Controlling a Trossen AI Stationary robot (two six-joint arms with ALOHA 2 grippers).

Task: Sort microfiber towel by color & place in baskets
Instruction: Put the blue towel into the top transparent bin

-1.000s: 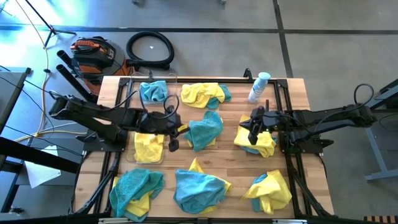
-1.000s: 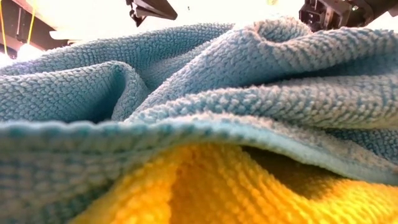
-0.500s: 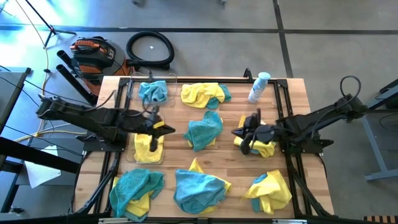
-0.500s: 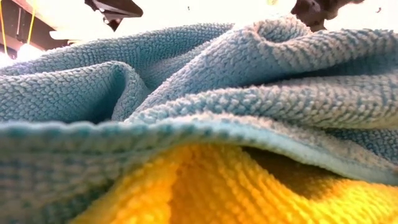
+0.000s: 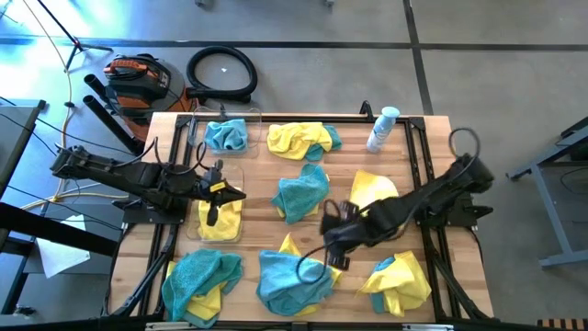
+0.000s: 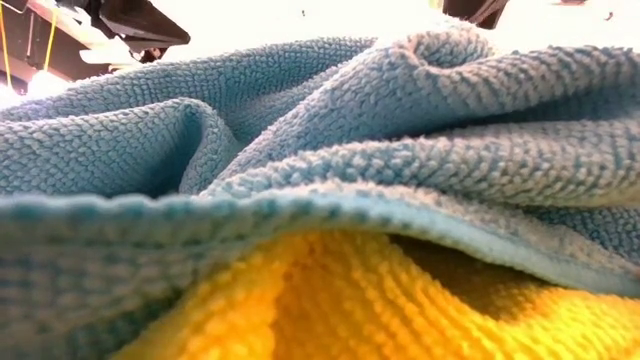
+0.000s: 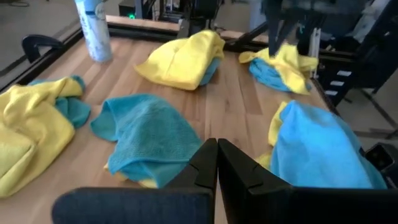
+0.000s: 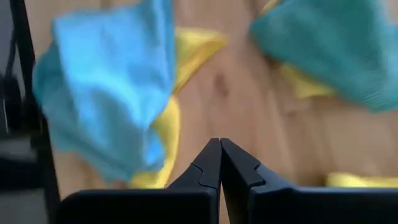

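Note:
Yellow and teal microfiber towels lie in heaps across the wooden table. One clear basket point(image 5: 226, 135) at the far left holds a teal towel. A second basket point(image 5: 220, 221) nearer the front holds a yellow towel. My left gripper point(image 5: 230, 195) hovers over this second basket, shut and empty point(image 7: 217, 155). My right gripper point(image 5: 329, 246) hangs above bare wood between the middle teal towel point(image 5: 301, 195) and the near-middle teal heap point(image 5: 294, 280), shut and empty point(image 8: 219, 155). In the low view one teal towel point(image 6: 330, 130) lying over a yellow one point(image 6: 330, 300) fills the picture.
A white-and-blue bottle point(image 5: 381, 129) stands at the far right corner. A yellow towel point(image 5: 372, 188) lies partly under my right arm. More heaps sit far-middle point(image 5: 303, 138), near-left point(image 5: 197, 280) and near-right point(image 5: 400, 280). A black frame runs along the table's edges.
My right gripper has left the yellow towel on the right and swung toward the table's near edge and left, to beside the near-middle teal heap. My left gripper has drawn back toward the left edge, from beside the middle teal towel to over the yellow towel's basket.

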